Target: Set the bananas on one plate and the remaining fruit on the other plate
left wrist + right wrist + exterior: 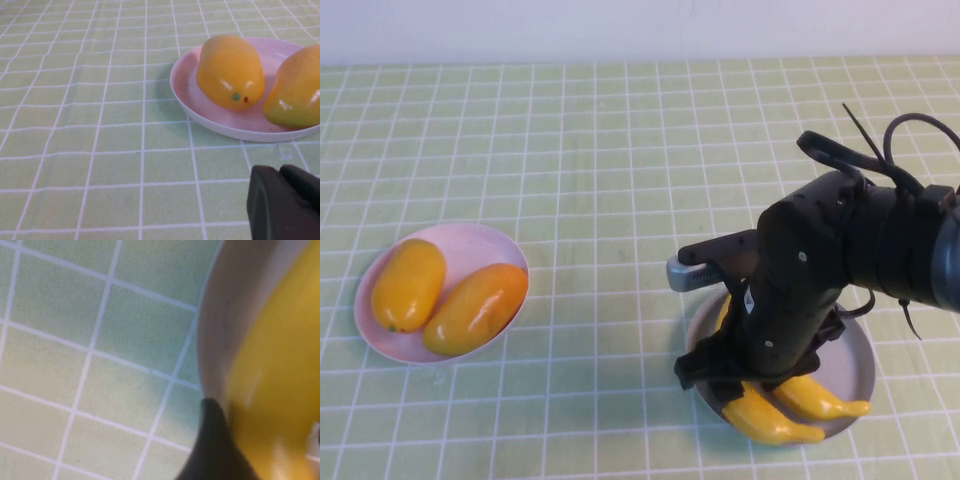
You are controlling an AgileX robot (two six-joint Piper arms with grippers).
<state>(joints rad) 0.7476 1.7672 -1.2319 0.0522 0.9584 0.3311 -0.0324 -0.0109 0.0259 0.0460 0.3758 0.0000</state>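
Observation:
Two yellow bananas lie on the grey-blue plate at the front right. My right gripper is down on that plate, open around the nearer banana; one dark finger is at its side by the plate rim. Two plump mango-like fruits lie side by side on the pale pink plate at the left. My left gripper is shut and empty, low over the cloth just short of the pink plate with its fruits. It is outside the high view.
A green checked cloth covers the whole table. The right arm's black body hangs over the back of the grey-blue plate and hides part of it. A white wall runs along the far edge.

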